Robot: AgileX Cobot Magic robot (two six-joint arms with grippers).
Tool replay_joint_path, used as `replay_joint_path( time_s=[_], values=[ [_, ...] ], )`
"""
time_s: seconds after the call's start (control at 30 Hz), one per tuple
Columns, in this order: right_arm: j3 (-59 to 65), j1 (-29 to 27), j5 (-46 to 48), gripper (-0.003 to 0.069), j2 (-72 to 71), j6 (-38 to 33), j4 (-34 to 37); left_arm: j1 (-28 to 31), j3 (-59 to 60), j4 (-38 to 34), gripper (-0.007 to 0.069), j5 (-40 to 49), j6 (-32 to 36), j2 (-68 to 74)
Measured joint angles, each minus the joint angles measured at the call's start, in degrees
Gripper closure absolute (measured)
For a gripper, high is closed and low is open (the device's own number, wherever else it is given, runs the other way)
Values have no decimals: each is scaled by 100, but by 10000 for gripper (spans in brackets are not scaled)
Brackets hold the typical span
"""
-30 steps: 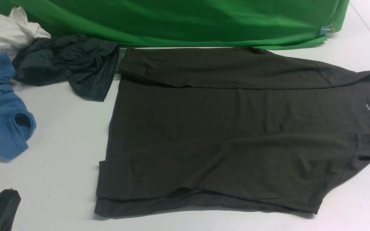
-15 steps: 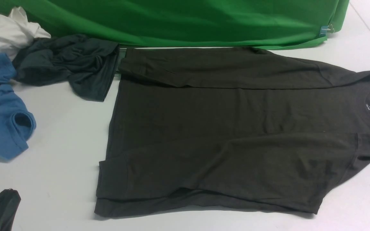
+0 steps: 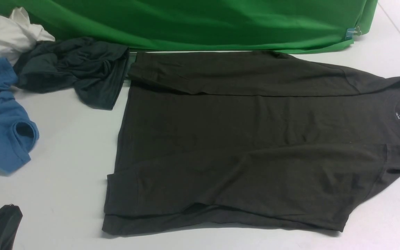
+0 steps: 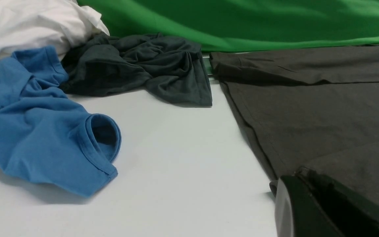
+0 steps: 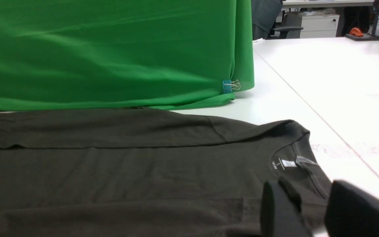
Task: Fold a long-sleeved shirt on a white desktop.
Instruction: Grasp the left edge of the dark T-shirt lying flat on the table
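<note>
Though cropped, left gripper (image 3: 7, 213) looks shut and empty; right gripper (image 5: 311, 194) half-open, empty, near long-sleeved shirt (image 3: 248, 139).

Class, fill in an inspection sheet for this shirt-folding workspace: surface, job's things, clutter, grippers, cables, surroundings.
Surface: smooth matte white desktop, carrying all the garments.
Job's things: large dark olive-brown long-sleeved shirt, flat, both sleeves folded over its body, neck toward the robot's right.
Clutter: crumpled blue garment, dark grey-teal garment and white cloth, heaped at the robot's left.
Grippers: left gripper shut, low near the shirt's hem; right gripper open, by the collar, holding nothing.
Cables: nothing seen.
Surroundings: green cloth backdrop with a small blue clip; office furniture beyond.
</note>
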Motion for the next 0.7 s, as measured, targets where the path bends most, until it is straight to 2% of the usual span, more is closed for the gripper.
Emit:
replay_joint_path(
  time_s=[0.2,0.4,0.7],
  values=[
    [0,0,-5,418,0,0,0,0,0,60,587,-3,43,0],
    [0,0,-5,418,0,0,0,0,0,688,587,-3,796,0],
    [0,0,-5,418,0,0,0,0,0,764,587,-3,924,0]
  ],
)
